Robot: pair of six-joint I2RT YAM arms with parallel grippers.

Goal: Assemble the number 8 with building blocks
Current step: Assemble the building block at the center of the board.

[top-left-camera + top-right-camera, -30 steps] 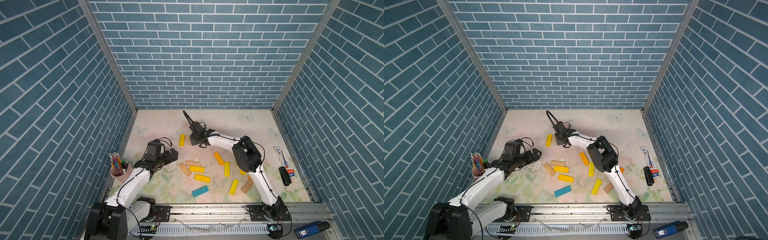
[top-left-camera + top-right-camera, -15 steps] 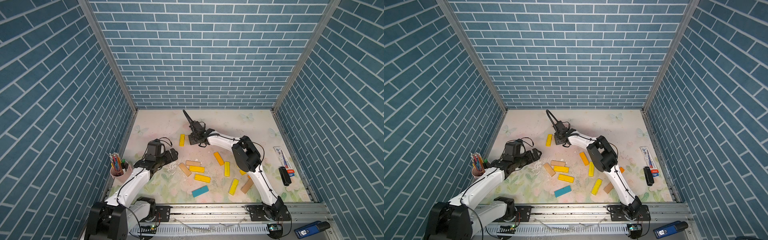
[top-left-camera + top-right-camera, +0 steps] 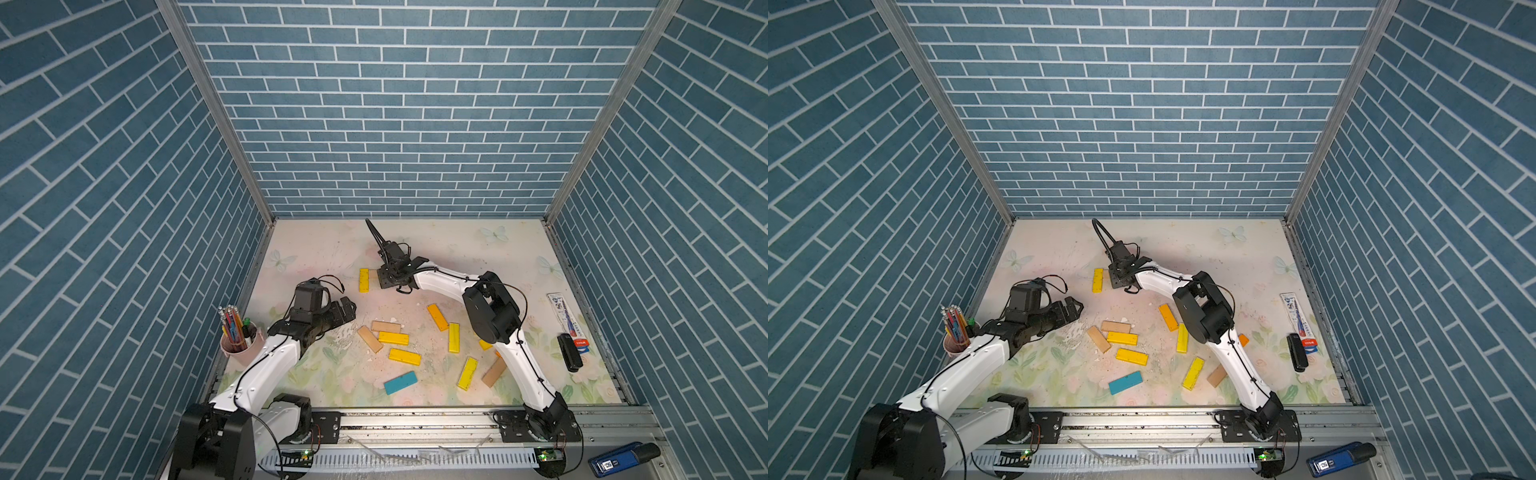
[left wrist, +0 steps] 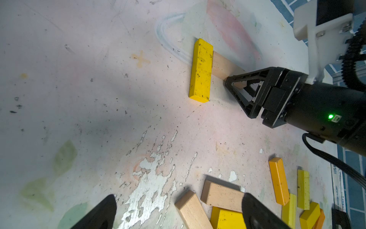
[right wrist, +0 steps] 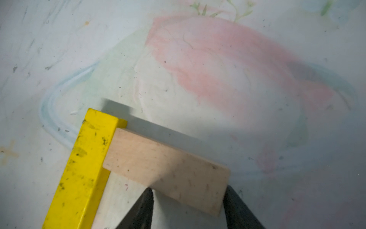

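The tan plank (image 5: 166,168) lies flat toward the back of the worktop (image 5: 217,59), one short end butted against the yellow plank's (image 5: 83,168) side near its end; both top views hide it under the right tool (image 4: 231,82). That tool's fingers stand partly apart about its other end; whether they pinch it I cannot tell. The left tool (image 3: 345,308) hangs wide open, empty, near the loose planks (image 3: 392,338), some half hidden beneath the right arm (image 3: 490,316)

end plank (image 4: 221,66) touching side plank (image 4: 200,69) | loose planks (image 3: 392,338) before them | cup (image 3: 245,353) left
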